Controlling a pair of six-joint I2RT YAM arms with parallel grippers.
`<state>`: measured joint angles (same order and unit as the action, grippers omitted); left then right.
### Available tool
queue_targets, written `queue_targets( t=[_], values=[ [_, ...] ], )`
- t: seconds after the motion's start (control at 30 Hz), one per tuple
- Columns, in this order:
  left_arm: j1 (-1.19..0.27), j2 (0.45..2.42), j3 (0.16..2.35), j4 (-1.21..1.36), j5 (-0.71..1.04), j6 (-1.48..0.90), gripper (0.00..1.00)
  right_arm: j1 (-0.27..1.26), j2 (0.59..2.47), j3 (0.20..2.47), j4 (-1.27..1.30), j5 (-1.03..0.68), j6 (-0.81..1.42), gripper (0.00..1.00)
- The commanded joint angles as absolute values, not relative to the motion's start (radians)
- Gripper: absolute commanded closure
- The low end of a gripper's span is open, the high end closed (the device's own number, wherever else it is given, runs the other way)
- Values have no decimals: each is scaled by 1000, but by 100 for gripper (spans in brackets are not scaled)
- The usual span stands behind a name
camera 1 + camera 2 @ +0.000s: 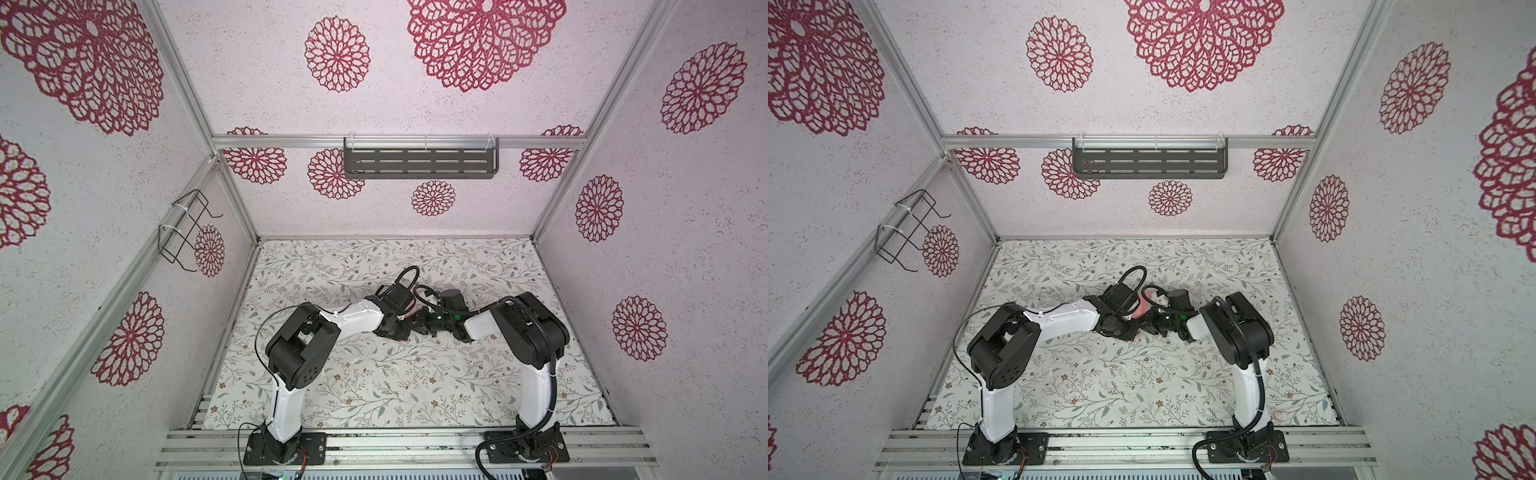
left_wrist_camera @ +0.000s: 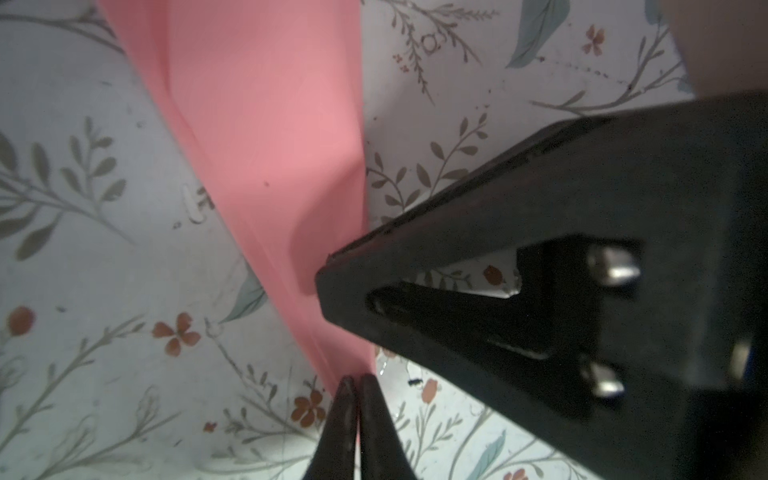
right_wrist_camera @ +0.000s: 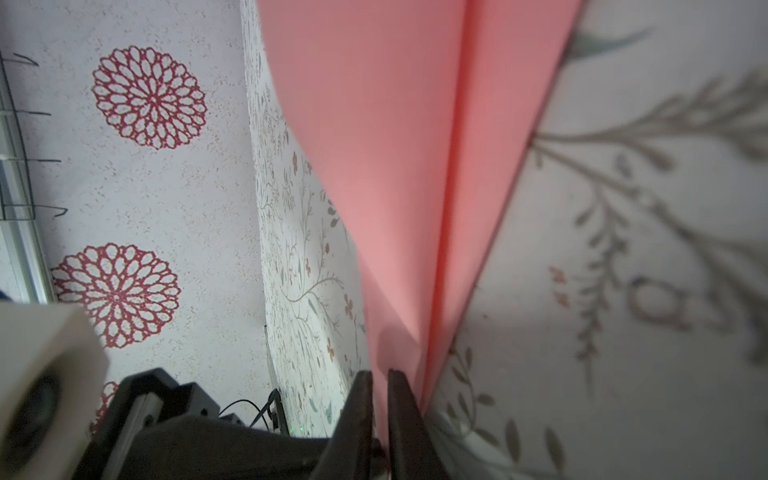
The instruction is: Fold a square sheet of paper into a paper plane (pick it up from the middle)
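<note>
The salmon-pink sheet of paper [image 2: 266,124] is folded into a slim, pointed shape with a long centre crease [image 3: 449,187], much like a paper plane. It is held off the floral table at mid-table, and a sliver of the paper [image 1: 1144,309] shows between the two wrists in a top view. My left gripper [image 2: 356,380] is shut on its narrow tip. My right gripper [image 3: 380,374] is shut on an edge of the paper close by. One black finger [image 2: 457,232] of the right gripper reaches into the left wrist view beside the paper. In a top view the left gripper [image 1: 409,328] and right gripper [image 1: 422,326] almost touch.
The floral table [image 1: 374,386] lies between patterned walls. A black slotted shelf [image 1: 419,162] hangs on the back wall and a wire rack [image 1: 185,232] on the left wall. An aluminium rail [image 1: 395,440] carries both arm bases at the front.
</note>
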<state>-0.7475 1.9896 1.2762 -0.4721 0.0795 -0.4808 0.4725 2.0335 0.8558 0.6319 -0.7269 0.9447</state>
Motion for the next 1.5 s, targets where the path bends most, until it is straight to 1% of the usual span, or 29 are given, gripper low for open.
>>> queue_targets(
  t=[0.0, 0.3, 0.37, 0.67, 0.83, 0.93, 1.03, 1.2, 1.3, 1.47],
  values=[
    [-780, 1974, 1256, -541, 79, -464, 93, 469, 2072, 812, 539, -582, 981, 86],
    [-813, 1974, 1254, -575, 59, -448, 94, 469, 2074, 799, 558, -574, 1006, 86],
    [-817, 1938, 1248, -578, 58, -450, 95, 467, 2075, 794, 565, -573, 1012, 86],
    [-822, 1912, 1196, -569, 74, -480, 96, 465, 2075, 786, 575, -572, 1016, 86],
    [-805, 1841, 1190, -543, 71, -491, 96, 467, 2063, 781, 581, -567, 1020, 86],
    [-776, 1794, 1177, -499, 63, -516, 94, 476, 2045, 775, 592, -556, 1039, 86],
    [-738, 1758, 1141, -422, 81, -566, 91, 497, 2015, 738, 668, -519, 1106, 87],
    [-682, 1756, 1088, -290, 191, -654, 88, 547, 1992, 694, 813, -444, 1240, 86],
    [-667, 1789, 1096, -264, 243, -669, 88, 574, 1990, 701, 846, -415, 1283, 86],
    [-648, 1825, 1106, -268, 267, -670, 93, 603, 1997, 730, 847, -399, 1307, 86]
  ],
)
